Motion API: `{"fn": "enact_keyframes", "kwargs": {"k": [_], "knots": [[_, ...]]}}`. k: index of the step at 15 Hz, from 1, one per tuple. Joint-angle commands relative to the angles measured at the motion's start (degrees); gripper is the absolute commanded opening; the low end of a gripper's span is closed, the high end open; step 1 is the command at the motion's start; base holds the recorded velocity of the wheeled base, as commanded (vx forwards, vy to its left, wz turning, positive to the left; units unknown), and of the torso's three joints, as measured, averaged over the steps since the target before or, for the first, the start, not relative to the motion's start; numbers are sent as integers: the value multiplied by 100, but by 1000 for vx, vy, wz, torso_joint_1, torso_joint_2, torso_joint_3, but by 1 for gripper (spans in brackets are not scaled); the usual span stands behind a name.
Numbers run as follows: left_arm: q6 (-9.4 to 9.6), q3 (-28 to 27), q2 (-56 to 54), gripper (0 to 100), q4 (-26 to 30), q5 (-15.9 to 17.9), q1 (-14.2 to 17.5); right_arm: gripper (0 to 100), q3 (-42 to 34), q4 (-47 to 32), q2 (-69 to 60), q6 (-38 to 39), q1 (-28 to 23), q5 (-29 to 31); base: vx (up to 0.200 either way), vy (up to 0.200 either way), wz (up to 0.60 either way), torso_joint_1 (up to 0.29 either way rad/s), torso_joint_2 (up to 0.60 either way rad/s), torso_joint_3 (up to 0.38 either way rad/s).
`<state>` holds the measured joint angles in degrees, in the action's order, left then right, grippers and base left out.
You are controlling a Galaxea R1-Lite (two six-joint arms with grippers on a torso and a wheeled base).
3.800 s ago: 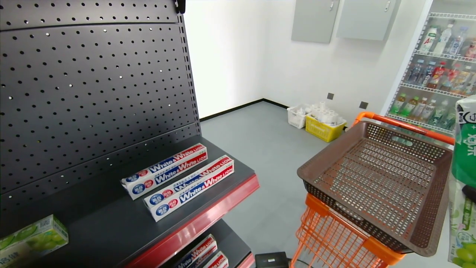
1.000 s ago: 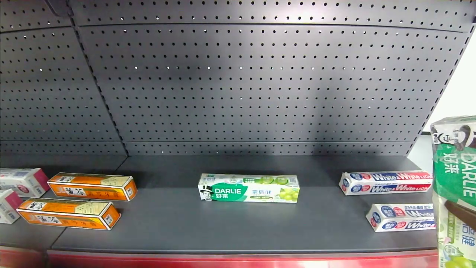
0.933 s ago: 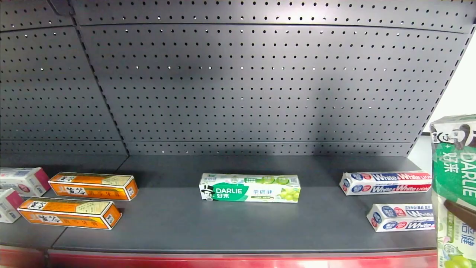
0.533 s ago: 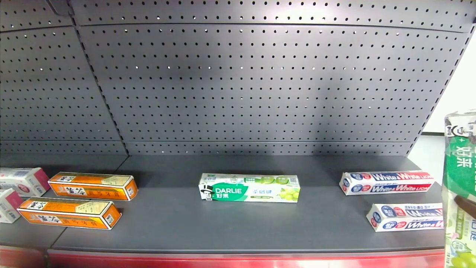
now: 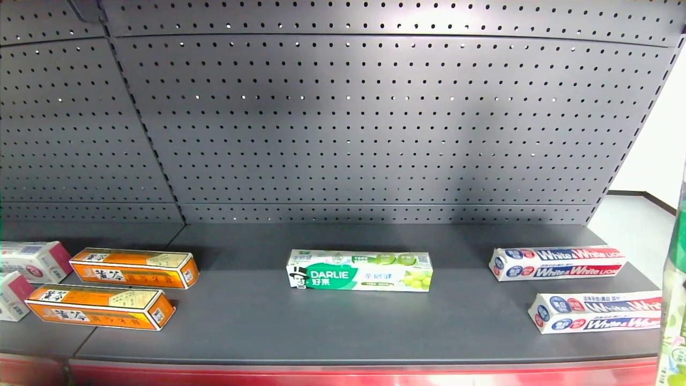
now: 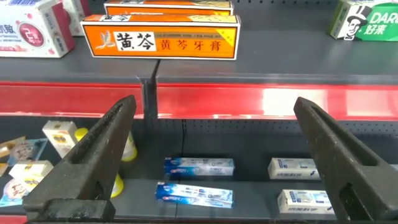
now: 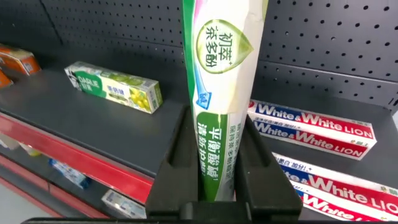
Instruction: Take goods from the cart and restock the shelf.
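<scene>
My right gripper [image 7: 219, 134] is shut on a green toothpaste box [image 7: 224, 74] that stands upright between its fingers, in front of the right half of the dark shelf [image 5: 321, 332]. In the head view a sliver of this box [image 5: 676, 300] shows at the right edge. A matching green box [image 5: 359, 270] lies flat mid-shelf, also seen in the right wrist view [image 7: 115, 86]. My left gripper [image 6: 214, 106] is open and holds nothing. It hangs before the shelf's red front edge [image 6: 261, 99], below the orange boxes [image 6: 160, 37].
Two orange boxes [image 5: 134, 267] [image 5: 99, 306] and pink-white boxes [image 5: 32, 261] lie at the left. Two white, red and blue boxes [image 5: 557, 262] [image 5: 595, 312] lie at the right. Bare shelf lies in front of the green box. A lower shelf [image 6: 199, 167] holds more boxes.
The head camera swung from the cart to face the shelf. Over the last second the held green box slid right, almost out of the head view.
</scene>
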<state>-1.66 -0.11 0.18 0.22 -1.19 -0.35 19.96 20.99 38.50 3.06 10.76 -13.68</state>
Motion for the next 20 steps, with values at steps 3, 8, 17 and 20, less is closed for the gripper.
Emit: {"fn": "enact_keyframes", "kwargs": {"k": [3,8,17,20], "knots": [[16,-24,8,100,22,23,-9,0,87,-631,-519,2,-4,23,0,0,0,0,0,0],[386,-1044,940,100,127,691,-61,0,123,-1053,-809,-51,-101,216,0,0,0,0,0,0],[772,-3285,4737,100,-101,946,-1819,0,167,-1018,-123,-280,954,23,0,0,0,0,0,0],[790,-3215,5774,100,-1147,963,-1977,0,219,-992,202,-376,1121,49,0,0,0,0,0,0]]}}
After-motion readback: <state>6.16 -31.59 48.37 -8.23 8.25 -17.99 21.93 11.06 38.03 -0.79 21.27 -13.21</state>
